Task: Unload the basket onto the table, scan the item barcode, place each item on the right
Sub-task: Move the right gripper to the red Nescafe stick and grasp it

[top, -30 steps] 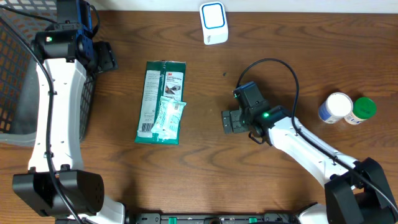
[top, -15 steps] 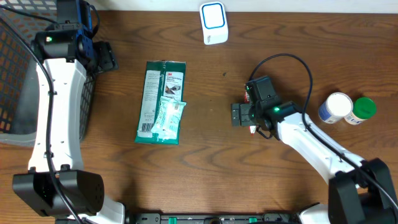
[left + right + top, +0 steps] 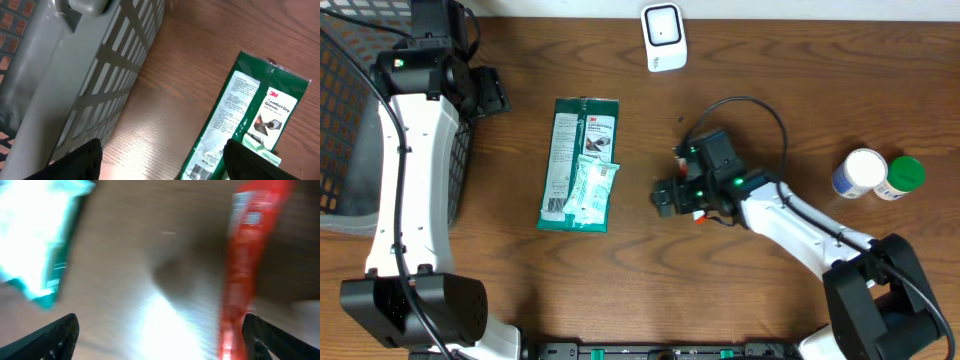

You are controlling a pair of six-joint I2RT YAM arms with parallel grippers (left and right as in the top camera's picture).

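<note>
A green glove package (image 3: 580, 165) lies flat on the wooden table, left of centre. In the left wrist view, the package (image 3: 250, 115) shows a barcode (image 3: 200, 171) at its near end. The white scanner (image 3: 663, 37) stands at the back edge. My right gripper (image 3: 668, 195) is open, low over the table just right of the package. Its wrist view is blurred, with the gripper (image 3: 165, 340) open over bare wood, a red packet (image 3: 245, 265) by its right finger and the green package (image 3: 40, 240) to the left. My left gripper (image 3: 488, 90) hangs open beside the basket, holding nothing.
A dark mesh basket (image 3: 345, 120) fills the left edge, and its wall (image 3: 75, 65) is close in the left wrist view. A white bottle (image 3: 860, 172) and a green-capped bottle (image 3: 905, 175) stand at the right. A sliver of the red packet (image 3: 700, 217) shows under the right arm.
My right gripper drew back to the right, then swung left, ending nearer the green package. The left arm and the package have not moved.
</note>
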